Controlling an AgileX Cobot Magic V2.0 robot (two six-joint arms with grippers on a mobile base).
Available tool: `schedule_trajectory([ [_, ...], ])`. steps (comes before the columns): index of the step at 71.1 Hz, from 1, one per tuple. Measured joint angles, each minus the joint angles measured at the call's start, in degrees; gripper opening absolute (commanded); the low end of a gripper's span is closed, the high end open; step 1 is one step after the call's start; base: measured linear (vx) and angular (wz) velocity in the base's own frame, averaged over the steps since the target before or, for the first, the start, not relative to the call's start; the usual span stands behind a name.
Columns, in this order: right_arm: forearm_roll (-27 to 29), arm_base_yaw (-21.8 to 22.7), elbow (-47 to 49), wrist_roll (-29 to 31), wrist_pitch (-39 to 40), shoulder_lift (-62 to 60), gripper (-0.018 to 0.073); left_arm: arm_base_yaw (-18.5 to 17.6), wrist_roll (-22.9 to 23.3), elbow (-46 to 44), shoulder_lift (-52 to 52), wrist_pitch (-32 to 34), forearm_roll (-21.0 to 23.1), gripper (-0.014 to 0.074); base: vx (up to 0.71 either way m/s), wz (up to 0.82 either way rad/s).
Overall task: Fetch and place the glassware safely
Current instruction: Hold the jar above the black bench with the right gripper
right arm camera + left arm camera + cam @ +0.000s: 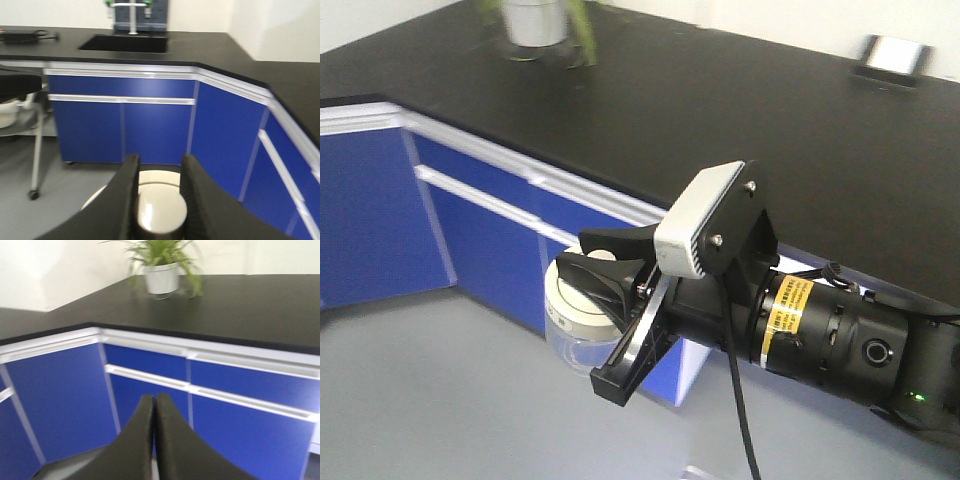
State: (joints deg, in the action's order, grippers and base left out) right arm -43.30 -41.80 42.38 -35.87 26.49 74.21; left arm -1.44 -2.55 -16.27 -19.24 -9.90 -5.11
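The glassware is a squat clear glass jar (570,340) with a cream-white lid (568,298). It hangs in the air in front of the blue cabinets, above the grey floor. My right gripper (592,265) is shut on the lid's central knob. In the right wrist view the gripper (159,172) has its two black fingers pressed on either side of the round knob (161,212), with the lid (159,177) below them. The jar's inside and its label are hidden. My left gripper (154,407) shows only in the left wrist view, shut and empty, facing the blue cabinet doors.
A black countertop (720,120) runs over blue cabinets (370,210) with white trim. It carries a potted plant (535,20), also in the left wrist view (162,272), and a silver object (892,58). The right wrist view shows a sink (125,44) and a wheeled stand (35,150).
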Motion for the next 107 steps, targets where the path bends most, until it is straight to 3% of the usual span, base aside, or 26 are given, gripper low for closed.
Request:
schedule_trajectory([
  [45,0.0,0.0,0.0,0.0,-0.24,0.0,-0.0004,0.0,0.0,0.0,0.0,0.0,0.0,-0.0007,0.16,-0.65],
  [107,0.0,0.0,0.0,0.0,-0.24,0.0,-0.0004,0.0,0.0,0.0,0.0,0.0,0.0,-0.0007,0.1,-0.15],
])
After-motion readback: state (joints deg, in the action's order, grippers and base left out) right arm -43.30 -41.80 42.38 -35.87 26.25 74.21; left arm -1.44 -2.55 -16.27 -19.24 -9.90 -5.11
